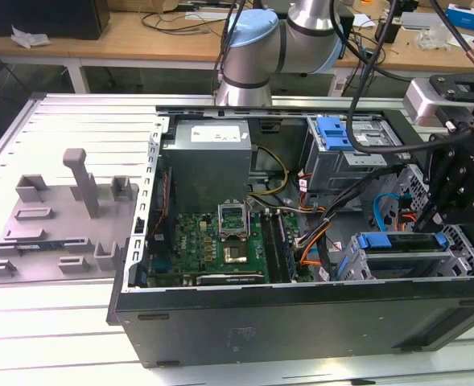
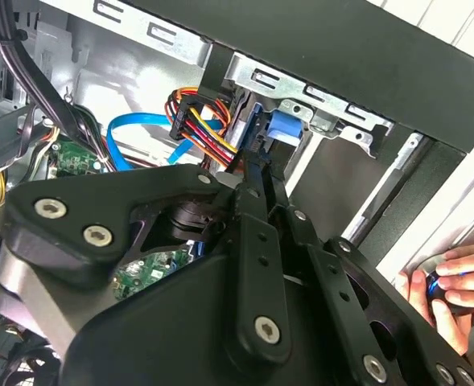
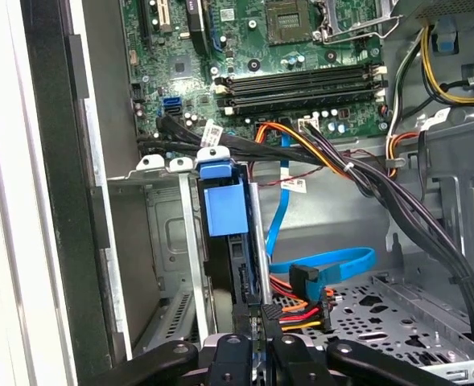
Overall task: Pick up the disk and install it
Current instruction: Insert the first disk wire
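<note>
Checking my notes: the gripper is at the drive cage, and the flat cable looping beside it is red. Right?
Not quite. The first wrist view shows the gripper at the drive cage, but the flat cable looping beside it is blue, not red.

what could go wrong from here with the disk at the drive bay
1. The orange-and-red wire bundle and blue cable lie right beside the disk held by the end effector; they might snag or get pinched.
2. The disk stands edge-on beside the bay's metal rail; a slight tilt could jam it.
3. In the second wrist view a person's hands are at the table edge and might be struck.
</note>
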Motion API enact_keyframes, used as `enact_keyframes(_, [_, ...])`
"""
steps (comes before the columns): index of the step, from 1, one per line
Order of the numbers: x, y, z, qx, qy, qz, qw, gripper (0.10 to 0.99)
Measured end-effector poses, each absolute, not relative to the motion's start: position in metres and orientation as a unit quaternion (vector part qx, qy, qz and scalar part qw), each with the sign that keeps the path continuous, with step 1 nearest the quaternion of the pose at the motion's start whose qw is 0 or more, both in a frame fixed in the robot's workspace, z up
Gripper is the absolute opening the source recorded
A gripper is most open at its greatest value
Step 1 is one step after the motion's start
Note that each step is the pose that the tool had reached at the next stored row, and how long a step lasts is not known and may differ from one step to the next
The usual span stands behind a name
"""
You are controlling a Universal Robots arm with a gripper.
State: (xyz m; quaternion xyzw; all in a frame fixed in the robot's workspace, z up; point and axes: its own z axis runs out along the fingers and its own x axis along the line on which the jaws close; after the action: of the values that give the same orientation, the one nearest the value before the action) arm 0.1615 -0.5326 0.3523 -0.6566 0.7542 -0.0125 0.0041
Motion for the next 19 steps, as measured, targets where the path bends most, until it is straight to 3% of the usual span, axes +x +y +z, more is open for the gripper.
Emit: enact_keyframes(19, [0.1613, -0.5343, 0.3501, -0.652, 0.758, -0.013, 0.004, 0.165])
